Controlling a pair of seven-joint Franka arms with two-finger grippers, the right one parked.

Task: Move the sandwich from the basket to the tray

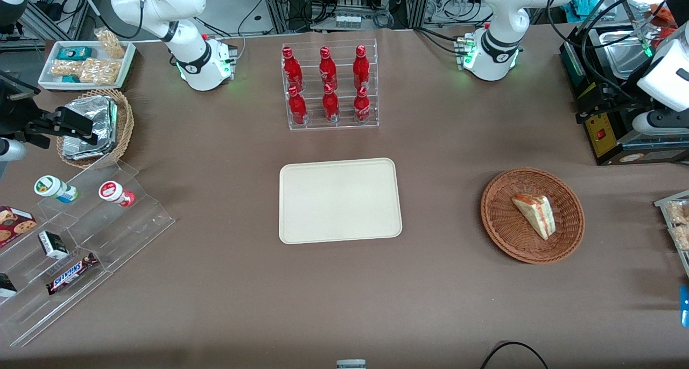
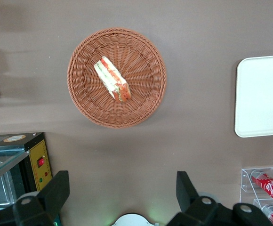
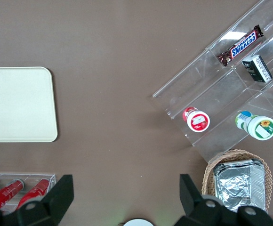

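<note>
Below, well clear of the wide-open gripper [image 2: 122, 193], sandwich [image 2: 111, 79] in basket [image 2: 148, 101].

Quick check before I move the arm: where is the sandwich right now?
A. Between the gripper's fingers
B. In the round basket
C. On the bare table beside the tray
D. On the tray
B. The sandwich lies in the basket; the tray holds nothing, and the gripper hangs open and high over the table, holding nothing.
</note>
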